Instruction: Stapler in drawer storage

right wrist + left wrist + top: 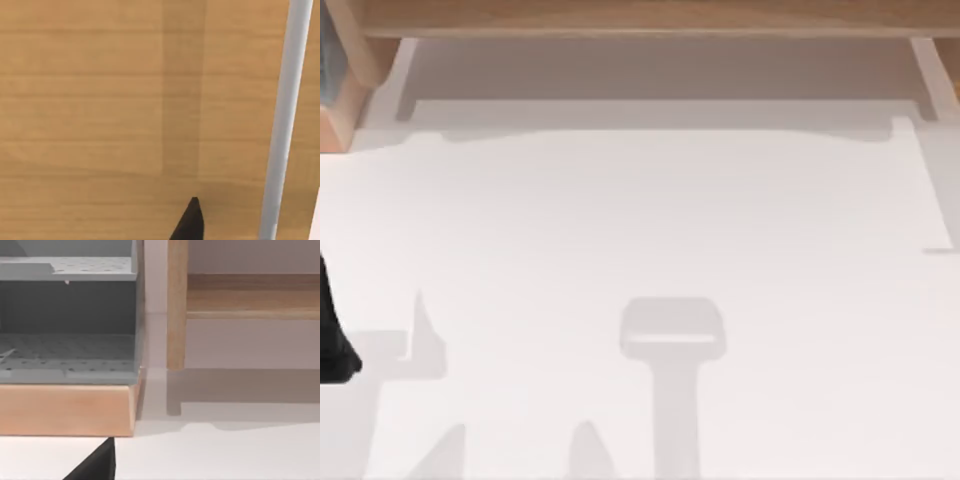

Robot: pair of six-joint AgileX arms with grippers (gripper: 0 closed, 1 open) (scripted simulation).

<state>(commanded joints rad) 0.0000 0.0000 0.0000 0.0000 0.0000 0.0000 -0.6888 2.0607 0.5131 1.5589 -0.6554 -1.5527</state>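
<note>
- Left tool (335, 340): dark form at the left edge of the white surface (650, 220) in the top view; cannot tell whether its fingers are apart or together
- Right tool (189, 222): one dark fingertip close against a wooden panel (100, 100) beside a grey bar (285, 120); its state cannot be told
- Left wrist view: grey perforated tray (67, 357) on a wooden base (65, 410); stapler's place cannot be told

Left arm (334, 335) at table's left edge; right gripper (189, 222) fingertip dark, pointed.
</note>
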